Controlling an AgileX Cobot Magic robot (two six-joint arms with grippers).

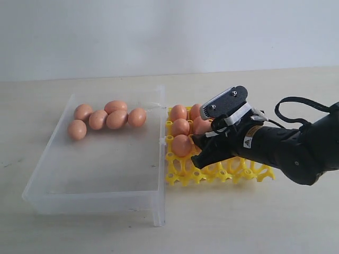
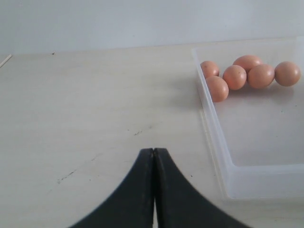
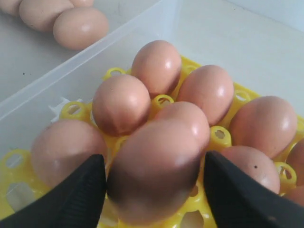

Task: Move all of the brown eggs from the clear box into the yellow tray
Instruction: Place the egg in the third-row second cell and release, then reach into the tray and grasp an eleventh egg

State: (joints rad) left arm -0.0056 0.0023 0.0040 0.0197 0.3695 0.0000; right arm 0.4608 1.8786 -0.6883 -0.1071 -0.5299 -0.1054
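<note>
Six brown eggs (image 1: pixel 117 119) wait across the back of the clear box (image 1: pixel 95 201); the yellow tray (image 1: pixel 233 172) lies just right of it, keeping carries short. My right claw (image 3: pixel 153 161), reaching low from the right, straddles one egg (image 3: pixel 166 137) over the tray; gripped or free, I cannot tell. My left claw (image 2: pixel 153 156) hangs closed.

Pale beige tabletop (image 1: pixel 238 227), faint dark scuffs (image 2: pixel 137 133); plain white wall (image 1: pixel 159 32) behind.

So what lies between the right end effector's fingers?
One smooth brown oval egg, sitting on the bright yellow plastic openwork tray, lies between the right end effector's fingers; the right wrist view shows it.
</note>
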